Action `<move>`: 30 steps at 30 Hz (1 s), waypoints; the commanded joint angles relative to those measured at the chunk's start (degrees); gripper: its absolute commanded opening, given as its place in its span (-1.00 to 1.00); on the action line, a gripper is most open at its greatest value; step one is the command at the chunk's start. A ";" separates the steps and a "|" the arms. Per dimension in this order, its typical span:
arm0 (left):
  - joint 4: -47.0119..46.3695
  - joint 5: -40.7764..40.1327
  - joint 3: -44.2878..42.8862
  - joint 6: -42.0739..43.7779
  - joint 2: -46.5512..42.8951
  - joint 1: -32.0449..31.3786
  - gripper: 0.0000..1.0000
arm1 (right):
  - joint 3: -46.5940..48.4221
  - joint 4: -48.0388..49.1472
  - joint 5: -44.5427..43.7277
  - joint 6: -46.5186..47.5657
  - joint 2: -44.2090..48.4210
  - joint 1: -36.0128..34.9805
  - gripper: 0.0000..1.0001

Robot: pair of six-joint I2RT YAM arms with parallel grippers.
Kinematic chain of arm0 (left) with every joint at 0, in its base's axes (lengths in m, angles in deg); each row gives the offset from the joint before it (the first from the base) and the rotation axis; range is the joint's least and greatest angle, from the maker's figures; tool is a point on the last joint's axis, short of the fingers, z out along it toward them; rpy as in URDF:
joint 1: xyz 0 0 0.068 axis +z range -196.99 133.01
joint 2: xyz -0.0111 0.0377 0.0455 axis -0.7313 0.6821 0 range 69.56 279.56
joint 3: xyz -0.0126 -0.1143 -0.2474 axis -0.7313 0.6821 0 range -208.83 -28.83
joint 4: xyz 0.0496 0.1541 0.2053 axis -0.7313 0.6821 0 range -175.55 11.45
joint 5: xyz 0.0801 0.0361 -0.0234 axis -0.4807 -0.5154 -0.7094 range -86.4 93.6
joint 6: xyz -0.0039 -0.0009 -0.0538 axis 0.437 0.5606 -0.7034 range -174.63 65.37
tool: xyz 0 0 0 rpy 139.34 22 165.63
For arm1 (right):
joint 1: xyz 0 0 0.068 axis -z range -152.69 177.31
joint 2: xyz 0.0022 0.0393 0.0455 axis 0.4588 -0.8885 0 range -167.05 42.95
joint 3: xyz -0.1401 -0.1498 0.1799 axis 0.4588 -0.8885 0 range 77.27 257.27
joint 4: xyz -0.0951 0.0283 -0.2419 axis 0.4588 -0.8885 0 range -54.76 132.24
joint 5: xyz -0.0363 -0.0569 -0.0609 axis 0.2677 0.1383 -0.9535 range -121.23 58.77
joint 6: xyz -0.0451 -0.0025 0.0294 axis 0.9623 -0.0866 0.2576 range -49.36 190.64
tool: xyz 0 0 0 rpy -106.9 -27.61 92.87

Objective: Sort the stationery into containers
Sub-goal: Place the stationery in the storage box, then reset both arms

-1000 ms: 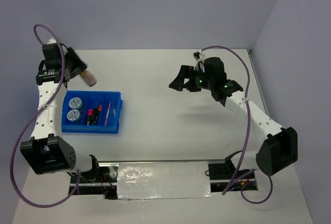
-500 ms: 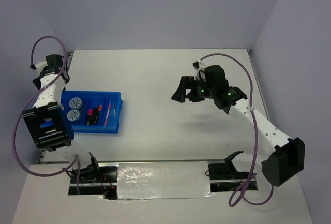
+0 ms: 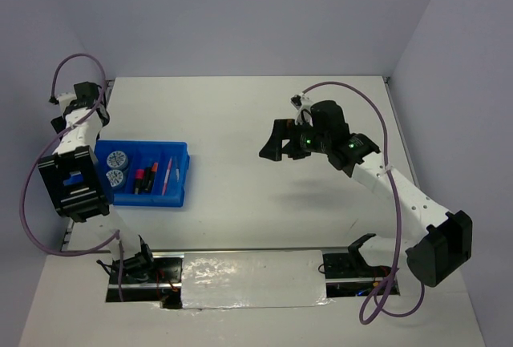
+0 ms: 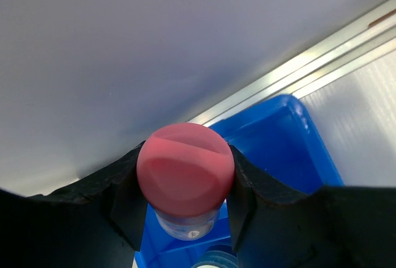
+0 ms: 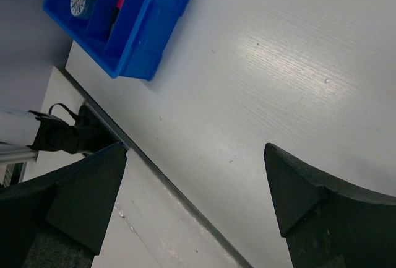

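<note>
The blue tray (image 3: 178, 180) lies at the left of the table. It holds two blue-white discs (image 3: 117, 159), highlighters (image 3: 144, 179) and thin pink pens (image 3: 167, 175). My left gripper (image 4: 185, 178) is shut on the pink capsule case (image 4: 185, 168) and holds it just above the tray's corner (image 4: 278, 144), with a disc (image 4: 213, 259) below it. In the top view the left arm is folded over the tray's left end and hides the fingers. My right gripper (image 3: 282, 143) is open and empty above the middle of the table, well right of the tray (image 5: 148, 30).
A metal rail (image 4: 322, 64) runs along the table's left edge next to the wall. The arm bases and cables (image 3: 136, 267) sit at the near edge. The right wrist view shows the table's front edge (image 5: 161, 175) under the gripper.
My left arm has swung from behind the tray and folded down over its left end, still holding the pink case. My right gripper has shifted only slightly.
</note>
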 commanded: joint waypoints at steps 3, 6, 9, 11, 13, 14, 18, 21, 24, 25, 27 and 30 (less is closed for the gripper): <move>-2.57 0.45 3.64 0.68 -4.87 -0.47 0.11 | 2.21 2.38 -0.40 -0.87 0.21 -1.37 0.99; -2.57 -0.77 5.05 0.33 -5.84 -1.26 0.39 | 1.59 2.83 -0.66 -1.22 0.83 -1.55 0.99; -2.31 -1.13 5.84 -0.19 -6.54 -1.87 0.99 | 0.71 3.00 -1.01 -1.31 2.06 -1.81 0.99; -1.61 -2.52 5.93 -0.28 -7.07 -2.22 0.99 | 0.01 2.74 -1.19 -0.96 3.20 -1.82 0.99; -0.30 -2.71 4.97 -0.20 -8.13 -2.40 0.99 | 0.01 2.21 -1.80 -0.61 4.42 -1.64 0.99; 0.41 -1.49 4.35 -0.02 -8.74 -2.75 0.99 | 0.27 1.25 -1.98 -0.17 4.78 -1.81 0.99; -2.39 1.42 4.08 6.28 -16.29 -8.19 0.99 | 4.39 -3.84 -7.33 4.48 6.63 -1.55 0.99; 0.57 7.12 2.60 5.52 -17.80 -9.08 0.99 | 7.82 -6.92 -9.62 6.51 7.68 -1.46 0.99; 4.10 10.29 -0.66 7.70 -19.29 -13.46 0.99 | 9.93 -8.68 -10.59 6.87 9.00 -1.38 0.99; 4.11 10.91 -1.53 9.19 -20.08 -15.56 0.99 | 10.29 -9.12 -10.94 7.04 9.61 -1.29 0.99; 6.82 11.79 -3.21 10.44 -23.15 -22.77 0.99 | 13.09 -11.84 -12.96 7.83 10.06 -1.38 0.99; 10.94 18.98 -6.80 8.35 -28.33 -28.67 0.99 | 19.66 -17.37 -18.92 10.02 10.32 -1.38 0.99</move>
